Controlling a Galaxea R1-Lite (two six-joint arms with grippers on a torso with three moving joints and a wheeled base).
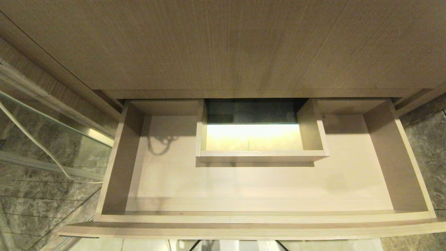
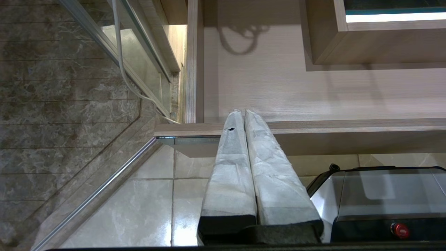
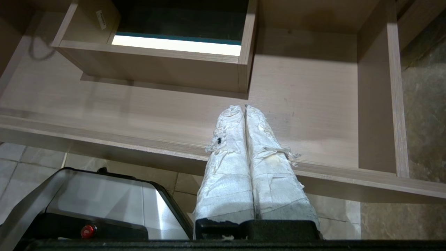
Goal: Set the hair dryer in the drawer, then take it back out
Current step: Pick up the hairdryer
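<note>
The drawer (image 1: 258, 218) stands pulled out below me, wide and shallow, with nothing lying on its pale floor. The hair dryer is out of view in every frame. In the left wrist view my left gripper (image 2: 244, 112) is shut with nothing in it, its white-wrapped fingers (image 2: 230, 167) held in front of the drawer's front edge (image 2: 331, 126) near the left corner. The right gripper (image 3: 244, 107) is also shut and empty. Its tips reach just over the front rim (image 3: 104, 136) towards the right half of the drawer. Neither arm shows in the head view.
A boxed cut-out (image 1: 261, 155) rises mid-back in the drawer. A looped shadow (image 1: 160, 143) falls on the floor's back left corner. A thin white cord (image 1: 38, 143) runs along the glass panel (image 1: 69, 150) on the left. My base (image 3: 104, 198) sits under the drawer front.
</note>
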